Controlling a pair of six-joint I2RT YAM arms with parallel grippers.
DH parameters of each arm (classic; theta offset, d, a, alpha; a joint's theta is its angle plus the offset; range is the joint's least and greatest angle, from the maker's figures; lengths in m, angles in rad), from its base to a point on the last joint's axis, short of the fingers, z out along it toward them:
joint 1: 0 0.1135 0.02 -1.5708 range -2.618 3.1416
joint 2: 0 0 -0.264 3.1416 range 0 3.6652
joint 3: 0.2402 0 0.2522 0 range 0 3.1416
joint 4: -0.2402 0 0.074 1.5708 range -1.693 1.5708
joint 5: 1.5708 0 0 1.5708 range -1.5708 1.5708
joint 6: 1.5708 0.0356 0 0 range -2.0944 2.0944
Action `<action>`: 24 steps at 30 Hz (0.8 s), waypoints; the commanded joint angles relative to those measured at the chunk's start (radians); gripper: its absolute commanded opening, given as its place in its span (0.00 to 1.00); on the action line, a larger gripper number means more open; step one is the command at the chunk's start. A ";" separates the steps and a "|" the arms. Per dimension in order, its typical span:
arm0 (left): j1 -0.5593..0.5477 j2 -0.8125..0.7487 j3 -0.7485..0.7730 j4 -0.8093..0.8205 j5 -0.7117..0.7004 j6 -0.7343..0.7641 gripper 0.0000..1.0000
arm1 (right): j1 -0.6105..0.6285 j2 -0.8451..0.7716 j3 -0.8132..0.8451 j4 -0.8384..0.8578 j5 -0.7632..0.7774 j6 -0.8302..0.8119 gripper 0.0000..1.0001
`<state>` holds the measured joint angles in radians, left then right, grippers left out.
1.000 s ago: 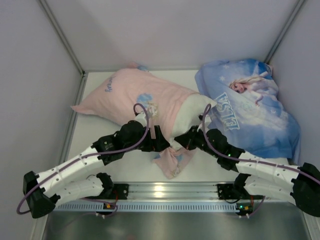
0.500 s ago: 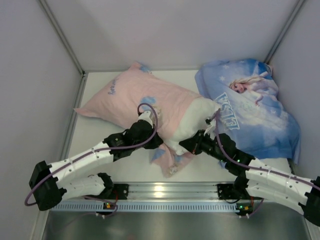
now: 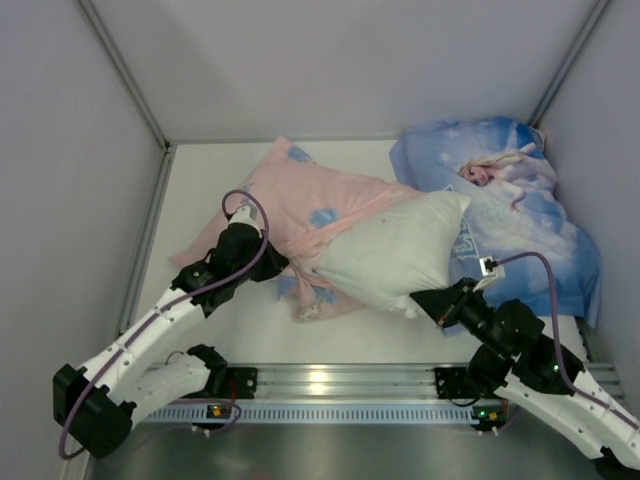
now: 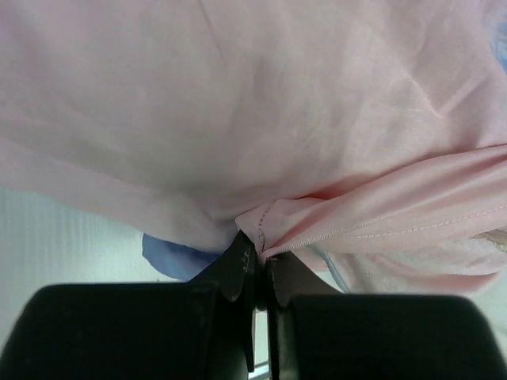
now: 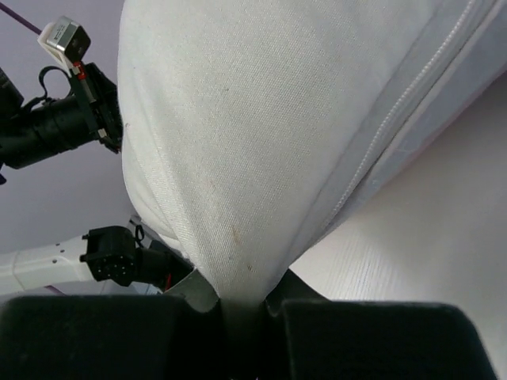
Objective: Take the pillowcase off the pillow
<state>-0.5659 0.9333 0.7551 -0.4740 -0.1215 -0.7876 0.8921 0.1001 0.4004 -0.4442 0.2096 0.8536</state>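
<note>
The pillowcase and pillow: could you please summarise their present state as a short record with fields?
pillowcase: pink face up, bunched left of the pillow, overlapping its left end
pillow: plain white, largely exposed, far right corner over the blue Elsa-print pillow
left end effector: shut on a pillowcase fold
right end effector: shut on the pillow's near corner
table: white, under both

Left pincer point(image 4: 255, 252) and right pincer point(image 5: 242, 301) clamped, arms splayed apart.
</note>
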 commanded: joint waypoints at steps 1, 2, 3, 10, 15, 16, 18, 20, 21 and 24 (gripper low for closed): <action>0.037 0.001 0.012 -0.045 -0.005 0.083 0.00 | -0.012 -0.065 0.095 -0.162 0.099 0.010 0.00; 0.035 0.009 0.035 -0.028 0.120 0.099 0.00 | -0.013 -0.030 0.089 -0.162 0.070 0.007 0.00; 0.035 0.027 0.049 0.007 0.202 0.125 0.09 | -0.012 -0.005 0.083 -0.151 0.045 0.004 0.00; -0.015 -0.010 0.228 0.041 0.364 0.206 0.98 | -0.012 0.160 -0.102 0.039 -0.130 0.019 0.00; -0.017 0.122 0.426 0.041 0.381 0.244 0.99 | -0.010 0.199 -0.153 0.133 -0.187 0.038 0.00; -0.019 0.160 0.450 0.041 0.387 0.251 0.99 | -0.010 0.204 -0.156 0.139 -0.196 0.039 0.00; -0.035 0.277 0.525 0.041 0.395 0.272 0.99 | -0.009 0.207 -0.156 0.134 -0.199 0.035 0.00; -0.080 0.396 0.591 0.040 0.370 0.294 0.99 | -0.007 0.188 -0.156 0.119 -0.197 0.036 0.00; -0.098 0.429 0.613 0.037 0.356 0.318 0.99 | -0.007 0.179 -0.158 0.116 -0.197 0.039 0.00; -0.207 0.551 0.702 0.014 0.226 0.376 0.99 | -0.007 0.155 -0.163 0.107 -0.200 0.044 0.00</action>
<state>-0.6888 1.4014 1.3983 -0.4274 0.1867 -0.5026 0.8917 0.2787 0.2291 -0.4107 0.0250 0.8871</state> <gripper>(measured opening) 0.990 0.047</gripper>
